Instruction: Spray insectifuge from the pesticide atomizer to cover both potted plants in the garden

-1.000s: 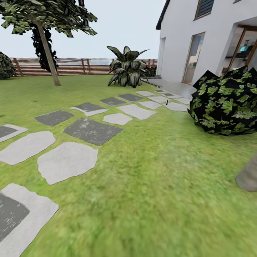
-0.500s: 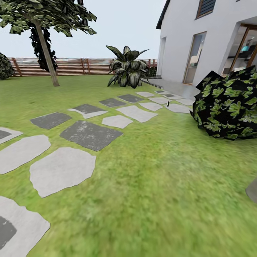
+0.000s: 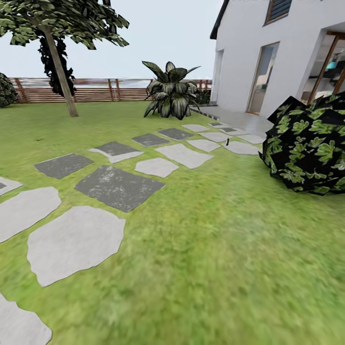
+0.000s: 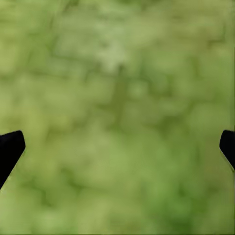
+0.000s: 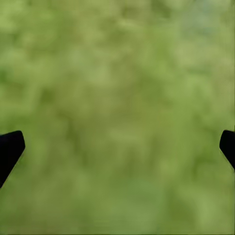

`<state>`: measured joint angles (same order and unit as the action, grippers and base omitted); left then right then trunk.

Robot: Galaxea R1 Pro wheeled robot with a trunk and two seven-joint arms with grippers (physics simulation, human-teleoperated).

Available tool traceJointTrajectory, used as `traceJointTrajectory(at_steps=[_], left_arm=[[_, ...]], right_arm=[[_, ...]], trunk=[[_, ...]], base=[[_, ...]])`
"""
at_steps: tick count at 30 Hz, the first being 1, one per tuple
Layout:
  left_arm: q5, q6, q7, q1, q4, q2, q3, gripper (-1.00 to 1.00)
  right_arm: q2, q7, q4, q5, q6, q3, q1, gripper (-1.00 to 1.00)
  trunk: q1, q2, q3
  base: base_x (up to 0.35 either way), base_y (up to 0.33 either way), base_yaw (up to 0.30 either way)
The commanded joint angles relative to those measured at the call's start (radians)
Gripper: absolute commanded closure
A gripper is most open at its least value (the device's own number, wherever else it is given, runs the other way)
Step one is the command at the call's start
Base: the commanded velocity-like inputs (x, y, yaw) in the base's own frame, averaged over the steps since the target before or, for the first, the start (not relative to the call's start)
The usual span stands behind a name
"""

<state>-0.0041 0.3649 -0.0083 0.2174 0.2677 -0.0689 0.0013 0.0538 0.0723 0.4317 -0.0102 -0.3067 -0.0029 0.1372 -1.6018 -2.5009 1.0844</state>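
Note:
The garden lawn [image 3: 215, 249] spreads ahead, crossed by grey stepping slabs [image 3: 76, 242] and closed at the back by a brown slat fence [image 3: 96, 89]. A tiny dark upright object [image 3: 226, 142] stands by a far slab, too small to identify. The potted plants are out of view. Over blurred grass, my left gripper [image 4: 117, 147] is open, its black fingertips [image 4: 10, 149] wide apart with nothing between them. My right gripper [image 5: 117, 147] is likewise open above grass, holding nothing.
A dark leafy bush [image 3: 309, 143] sits at the right. A big long-leaved plant [image 3: 170, 91] grows from the grass far ahead, and a tree [image 3: 60, 62] stands at the back left. The white house [image 3: 268, 52] with glass doors rises at the right.
The whole head view has shifted as I roll forward: the slabs slid down and left, the bush moved right, and a grey object at the lower right left the picture.

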Motion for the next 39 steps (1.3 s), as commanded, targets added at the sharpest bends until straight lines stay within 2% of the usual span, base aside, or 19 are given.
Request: traceJointTrajectory(at_steps=[1, 9, 39], left_arm=[[0.000, 0.003, -0.001, 0.000, -0.001, 0.000, 0.000, -1.00], [-0.001, 0.003, -0.001, 0.000, -0.001, 0.000, 0.000, -1.00], [-0.001, 0.003, -0.001, 0.000, -0.001, -0.001, 0.000, -1.00]], right_arm=[[0.000, 0.001, -0.001, -0.001, -0.003, 0.000, 0.001, -1.00], [0.000, 0.001, -0.001, -0.001, -0.003, 0.000, 0.001, -1.00], [0.000, 0.003, -0.002, 0.000, -0.003, 0.000, 0.001, -1.00]], trunk=[[0.000, 0.000, 0.000], [0.000, 0.000, -0.009], [0.000, 0.000, -0.009]], base=[[0.338, 0.000, 0.000], [0.338, 0.000, 0.000], [0.338, 0.000, 0.000]])
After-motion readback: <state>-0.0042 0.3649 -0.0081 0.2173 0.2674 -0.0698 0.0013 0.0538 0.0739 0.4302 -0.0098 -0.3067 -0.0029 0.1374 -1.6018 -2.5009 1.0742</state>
